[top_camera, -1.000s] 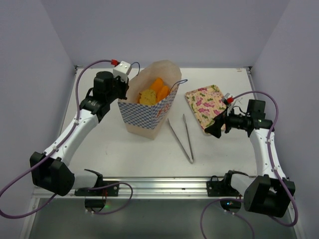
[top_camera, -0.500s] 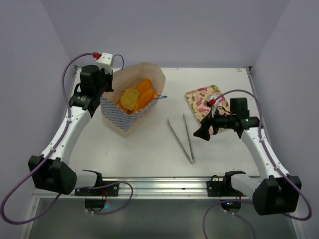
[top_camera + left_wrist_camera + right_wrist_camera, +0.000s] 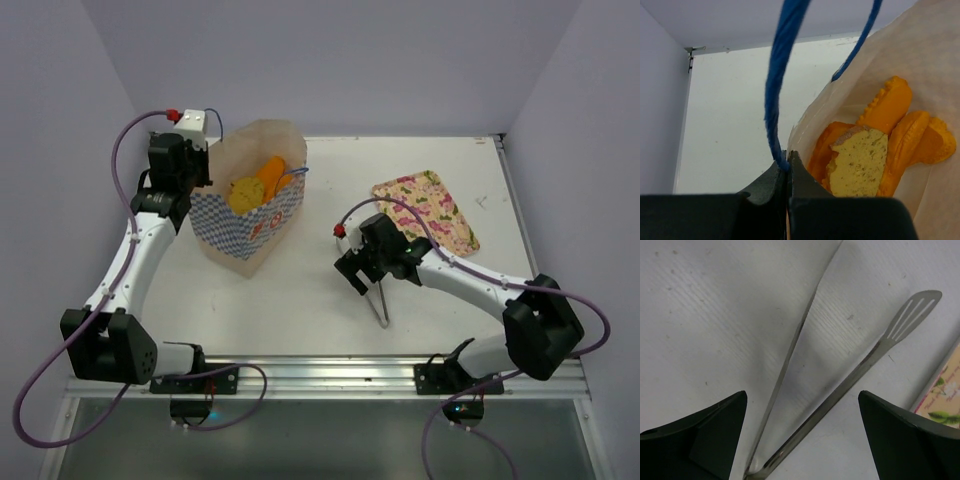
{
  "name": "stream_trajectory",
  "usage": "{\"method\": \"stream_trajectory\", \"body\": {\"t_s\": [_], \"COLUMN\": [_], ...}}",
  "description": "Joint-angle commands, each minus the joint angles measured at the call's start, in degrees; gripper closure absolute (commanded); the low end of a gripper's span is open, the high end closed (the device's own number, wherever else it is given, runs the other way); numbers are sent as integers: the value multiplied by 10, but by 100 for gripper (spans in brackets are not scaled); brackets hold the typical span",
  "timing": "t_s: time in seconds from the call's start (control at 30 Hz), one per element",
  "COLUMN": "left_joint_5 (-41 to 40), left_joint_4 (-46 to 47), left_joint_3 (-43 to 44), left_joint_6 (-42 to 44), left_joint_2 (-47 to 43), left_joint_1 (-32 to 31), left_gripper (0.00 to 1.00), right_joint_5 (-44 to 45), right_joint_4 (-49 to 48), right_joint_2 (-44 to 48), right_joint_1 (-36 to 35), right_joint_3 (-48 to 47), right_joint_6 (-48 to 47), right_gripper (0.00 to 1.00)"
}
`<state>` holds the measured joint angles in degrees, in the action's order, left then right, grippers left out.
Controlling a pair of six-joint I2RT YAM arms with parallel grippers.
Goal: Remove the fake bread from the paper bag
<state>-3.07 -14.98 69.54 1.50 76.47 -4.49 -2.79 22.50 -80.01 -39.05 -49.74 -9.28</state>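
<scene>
**Bread in the bag, tongs under your right gripper**

From the overhead camera, the glossy golden-orange toy breads (image 3: 258, 180) stand inside the cream-tan paper bag with the blue-and-white checkered band (image 3: 250, 225), at the far left of the white table (image 3: 300, 320). Your left gripper (image 3: 203, 170) is at the bag's left rim and is the nearer one. Your right gripper (image 3: 354, 272) is well apart to the bag's right, over the thin steel tongs (image 3: 381, 308). The pink floral rectangular tray (image 3: 430, 205) lies beyond it. A red-orange logo marks the band, too small to read.

From the left wrist, the fingers are pressed together, pinching the blue cord handle (image 3: 780, 85). The breads lie just ahead and to the right, their long bodies leaning away.

From the right wrist, the fingers are spread wide. The tongs' two arms run lengthwise between them, hinge end nearest the camera. Closing should squeeze both arms together, I judge.
</scene>
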Motion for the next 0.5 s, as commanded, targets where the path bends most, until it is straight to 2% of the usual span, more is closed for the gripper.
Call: {"method": "stream_trajectory", "body": {"t_s": [0.0,0.47], "left_joint_5": [1,28], "left_joint_4": [38,42], "left_joint_3": [-20,-67], "left_joint_6": [-32,-59], "left_joint_2": [-33,-90], "left_joint_1": [8,11], "left_gripper": [100,100], "right_joint_5": [153,71], "right_joint_4": [-45,22], "right_joint_2": [7,-17], "right_joint_1": [-18,-19], "right_joint_3": [5,25], "right_joint_6": [69,138], "right_gripper": [1,1]}}
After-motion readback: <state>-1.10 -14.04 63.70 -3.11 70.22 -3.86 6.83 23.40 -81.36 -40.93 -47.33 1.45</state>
